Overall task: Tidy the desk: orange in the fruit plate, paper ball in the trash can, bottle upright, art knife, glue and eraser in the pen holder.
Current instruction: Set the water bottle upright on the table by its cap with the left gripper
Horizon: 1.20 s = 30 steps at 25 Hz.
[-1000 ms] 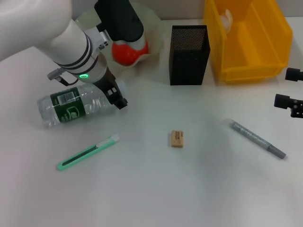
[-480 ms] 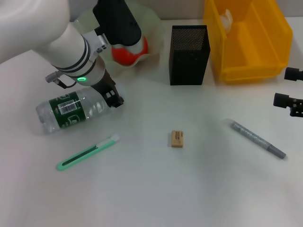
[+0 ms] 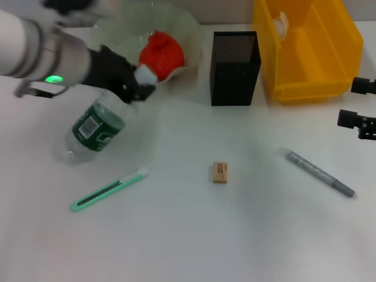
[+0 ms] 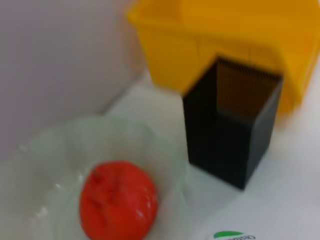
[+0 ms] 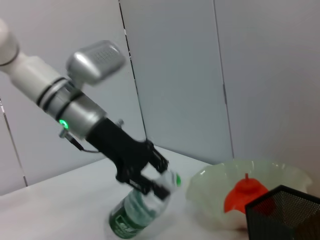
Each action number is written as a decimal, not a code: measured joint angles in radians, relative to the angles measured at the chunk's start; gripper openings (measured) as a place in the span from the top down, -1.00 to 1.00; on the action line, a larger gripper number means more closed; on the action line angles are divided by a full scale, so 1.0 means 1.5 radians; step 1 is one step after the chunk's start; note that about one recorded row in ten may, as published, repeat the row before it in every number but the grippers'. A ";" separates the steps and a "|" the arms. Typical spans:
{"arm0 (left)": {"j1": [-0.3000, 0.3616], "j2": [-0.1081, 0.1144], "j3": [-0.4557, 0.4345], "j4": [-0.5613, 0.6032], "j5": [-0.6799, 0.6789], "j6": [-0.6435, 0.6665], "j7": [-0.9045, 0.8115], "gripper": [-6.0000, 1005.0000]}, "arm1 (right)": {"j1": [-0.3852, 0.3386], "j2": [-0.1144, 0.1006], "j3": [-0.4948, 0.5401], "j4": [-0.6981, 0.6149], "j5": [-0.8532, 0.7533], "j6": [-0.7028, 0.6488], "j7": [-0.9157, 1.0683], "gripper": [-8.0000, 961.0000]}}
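White tabletop [image 3: 247, 235] carries all the things, with grey wall panels behind it in the right wrist view. Toward the far left corner the left tool [image 3: 136, 88] is clenched on the neck of the water bottle [image 3: 94, 129], which is tilted with its cap end raised toward the far edge and its base still low near the tabletop; the right wrist view shows the same grip [image 5: 150, 180] on the tilted bottle [image 5: 135, 212]. Just beyond it, at the far edge, the translucent fruit plate [image 3: 191, 35] holds the orange [image 3: 161, 54], also seen in the left wrist view [image 4: 117, 200]. Right of the plate stands the black mesh pen holder [image 3: 235, 67], upright, and beside that, toward the far right corner, the yellow bin [image 3: 308, 47] with the paper ball [image 3: 282, 22] inside. On the open middle of the tabletop lie the green art knife [image 3: 108, 189] toward the left edge, the eraser [image 3: 220, 172] near the centre, and the grey glue stick [image 3: 320, 173] toward the right edge, all well apart. The right tool [image 3: 357, 124] hangs at the right edge, released
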 joint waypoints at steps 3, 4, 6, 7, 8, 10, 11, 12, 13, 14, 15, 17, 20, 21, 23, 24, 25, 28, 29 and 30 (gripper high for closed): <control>0.023 0.000 -0.022 0.026 -0.029 0.006 0.012 0.11 | 0.007 0.000 -0.003 0.000 0.000 0.000 0.005 -0.74; 0.023 0.000 -0.022 0.026 -0.029 0.006 0.012 0.11 | 0.010 0.000 -0.004 0.000 0.000 0.000 0.007 -0.74; 0.092 0.001 -0.087 0.079 -0.122 0.013 0.051 0.11 | 0.016 0.000 -0.004 0.000 0.000 0.000 0.010 -0.74; 0.092 0.001 -0.087 0.079 -0.122 0.013 0.051 0.11 | 0.020 0.000 -0.004 -0.001 0.000 0.000 0.011 -0.74; 0.134 0.001 -0.126 0.091 -0.201 0.011 0.085 0.11 | 0.023 0.000 -0.004 -0.001 0.000 0.000 0.013 -0.74; 0.163 0.001 -0.156 0.089 -0.259 0.009 0.116 0.11 | 0.028 0.000 -0.005 -0.001 0.000 0.000 0.015 -0.74; 0.163 0.001 -0.156 0.089 -0.259 0.009 0.116 0.11 | 0.030 0.000 -0.005 -0.001 0.000 0.000 0.017 -0.74; 0.177 0.000 -0.165 0.081 -0.296 0.008 0.137 0.11 | 0.033 0.000 -0.005 -0.001 0.000 0.000 0.019 -0.74; 0.192 0.000 -0.170 0.065 -0.343 0.007 0.162 0.11 | 0.035 0.000 -0.005 -0.001 0.000 0.000 0.020 -0.74; 0.198 0.000 -0.173 0.050 -0.370 0.007 0.177 0.11 | 0.037 0.000 -0.005 -0.001 0.000 0.000 0.022 -0.74; 0.201 0.000 -0.177 0.030 -0.397 0.007 0.193 0.11 | 0.038 0.000 -0.004 -0.001 0.000 0.000 0.022 -0.74; 0.201 0.000 -0.179 0.013 -0.411 0.007 0.205 0.10 | 0.040 0.000 -0.004 -0.001 0.000 0.000 0.023 -0.74; 0.194 0.000 -0.190 -0.025 -0.421 0.002 0.231 0.10 | 0.043 0.000 -0.005 -0.001 0.000 0.000 0.024 -0.74; 0.194 0.000 -0.190 -0.025 -0.421 0.002 0.231 0.10 | 0.043 0.000 -0.005 -0.001 0.000 0.000 0.024 -0.74; 0.194 -0.001 -0.195 -0.039 -0.430 -0.005 0.249 0.10 | 0.043 0.001 -0.005 -0.001 0.000 -0.001 0.024 -0.74; 0.194 -0.001 -0.196 -0.048 -0.441 -0.011 0.262 0.10 | 0.043 0.001 -0.005 -0.001 0.000 -0.001 0.024 -0.74; 0.194 0.000 -0.198 -0.062 -0.458 -0.018 0.281 0.10 | 0.043 0.001 -0.005 -0.001 0.000 -0.001 0.024 -0.74; 0.193 0.000 -0.203 -0.075 -0.467 -0.022 0.294 0.09 | 0.042 0.001 -0.005 -0.001 -0.001 -0.001 0.024 -0.74; 0.193 0.000 -0.203 -0.075 -0.467 -0.022 0.294 0.09 | 0.041 0.001 -0.005 -0.001 -0.001 -0.001 0.024 -0.74; 0.193 0.000 -0.203 -0.075 -0.467 -0.022 0.294 0.09 | 0.041 0.001 -0.005 -0.001 -0.002 -0.001 0.024 -0.74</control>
